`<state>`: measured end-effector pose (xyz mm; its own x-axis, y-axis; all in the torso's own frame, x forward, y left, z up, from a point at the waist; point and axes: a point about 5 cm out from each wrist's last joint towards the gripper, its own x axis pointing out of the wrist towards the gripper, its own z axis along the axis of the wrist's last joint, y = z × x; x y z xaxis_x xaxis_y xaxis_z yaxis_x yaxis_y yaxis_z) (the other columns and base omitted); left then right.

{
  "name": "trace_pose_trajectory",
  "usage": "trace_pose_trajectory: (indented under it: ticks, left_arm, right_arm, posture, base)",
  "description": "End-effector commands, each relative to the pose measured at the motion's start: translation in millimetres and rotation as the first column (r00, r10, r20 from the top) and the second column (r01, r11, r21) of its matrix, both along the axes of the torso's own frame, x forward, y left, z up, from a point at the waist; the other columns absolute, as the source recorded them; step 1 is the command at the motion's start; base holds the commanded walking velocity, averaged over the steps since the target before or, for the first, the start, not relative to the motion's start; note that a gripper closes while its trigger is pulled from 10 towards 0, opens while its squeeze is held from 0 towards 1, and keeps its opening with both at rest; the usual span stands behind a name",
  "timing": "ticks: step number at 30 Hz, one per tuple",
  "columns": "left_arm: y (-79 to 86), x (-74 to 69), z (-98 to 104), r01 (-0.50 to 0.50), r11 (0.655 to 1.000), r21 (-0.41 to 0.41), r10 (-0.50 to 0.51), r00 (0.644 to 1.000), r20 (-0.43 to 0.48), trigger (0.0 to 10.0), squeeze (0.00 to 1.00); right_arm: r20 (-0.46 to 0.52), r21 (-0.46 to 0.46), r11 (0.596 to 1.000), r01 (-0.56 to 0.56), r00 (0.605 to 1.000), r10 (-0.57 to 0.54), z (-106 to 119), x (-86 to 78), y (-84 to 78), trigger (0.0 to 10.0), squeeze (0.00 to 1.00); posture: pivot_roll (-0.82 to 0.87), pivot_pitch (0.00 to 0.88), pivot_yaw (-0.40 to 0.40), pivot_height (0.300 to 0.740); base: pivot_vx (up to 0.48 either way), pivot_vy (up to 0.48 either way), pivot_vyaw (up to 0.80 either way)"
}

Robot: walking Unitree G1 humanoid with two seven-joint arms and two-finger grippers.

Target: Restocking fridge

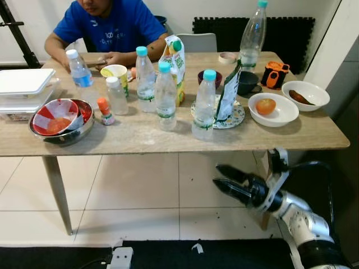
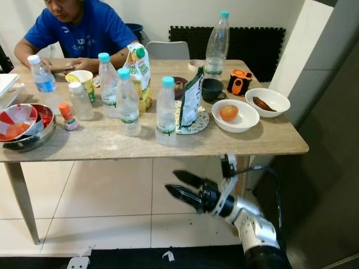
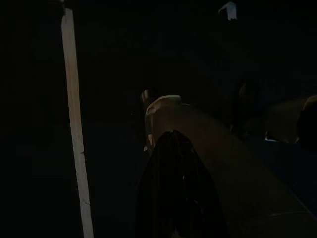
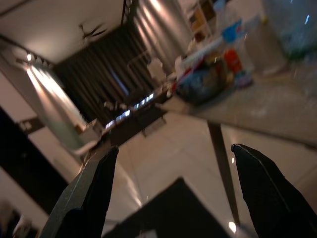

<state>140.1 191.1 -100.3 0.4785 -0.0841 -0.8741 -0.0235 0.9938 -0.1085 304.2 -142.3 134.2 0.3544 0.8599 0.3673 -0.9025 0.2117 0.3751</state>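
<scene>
The right gripper is in front of the tabletop's near edge, higher than the tabletop, right of centre, its fingers spread apart and holding nothing. On the tabletop stand several clear water bottles with teal caps and a juice carton, its print too small to read. A white bowl at the right holds a tomato; a metal bowl at the left holds red-and-white dishes. A person in blue sits at the far side. The left wrist view is too dark to tell its fingers' state.
</scene>
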Motion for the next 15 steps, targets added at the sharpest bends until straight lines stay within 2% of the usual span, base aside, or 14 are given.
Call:
trace_pose_trajectory:
  ticks: [1,3,4,5,6,12,15]
  left_arm:
    - [0.7,-7.2,-2.5,-0.007,1.000,-0.004,0.007,1.000,-0.025,10.0,0.00]
    - [0.6,-7.4,-2.6,-0.008,1.000,-0.005,0.008,1.000,-0.026,10.0,0.00]
    - [0.6,-7.4,-2.6,-0.008,1.000,-0.005,0.008,1.000,-0.026,10.0,0.00]
    - [0.2,-7.5,-2.7,-0.007,1.000,-0.005,0.007,1.000,-0.026,10.0,0.00]
    - [-0.2,-7.5,-2.8,-0.007,1.000,-0.006,0.006,1.000,-0.026,10.0,0.00]
    - [-1.9,-7.5,-2.9,-0.009,1.000,-0.011,0.009,1.000,-0.025,10.0,0.00]
    - [-2.6,-7.6,-3.1,-0.010,1.000,-0.014,0.009,1.000,-0.025,10.0,0.00]
  right_arm:
    - [0.085,0.027,0.999,0.045,0.995,-0.048,23.1,8.1,-1.0,10.0,1.00]
    - [0.135,0.017,0.988,0.155,0.979,-0.155,41.2,24.2,4.2,10.0,1.00]
    - [0.135,0.017,0.988,0.155,0.979,-0.155,41.2,24.2,4.2,10.0,1.00]
    - [0.154,-0.001,0.978,0.207,0.967,-0.204,46.6,31.8,6.8,10.0,0.78]
    - [0.165,0.002,0.975,0.221,0.962,-0.218,54.2,35.8,10.9,10.0,0.00]
    - [0.189,0.026,0.965,0.260,0.947,-0.260,75.0,45.5,21.3,10.0,0.00]
    - [0.194,0.031,0.947,0.320,0.928,-0.320,85.7,54.0,24.7,10.0,0.00]
  posture:
    - [-0.04,0.068,-0.025,0.740]
    - [-0.04,0.068,-0.025,0.740]
    - [-0.04,0.068,-0.025,0.740]
    - [-0.04,0.065,-0.029,0.740]
    - [-0.04,0.065,-0.031,0.740]
    - [-0.03,0.069,-0.032,0.740]
    - [-0.03,0.073,-0.031,0.740]
  base:
    - [0.000,0.000,0.00]
    - [0.000,0.000,0.00]
    - [0.000,0.000,0.00]
    - [0.000,0.000,0.00]
    - [0.000,0.000,0.00]
    - [0.000,0.000,0.00]
    - [0.000,0.000,0.00]
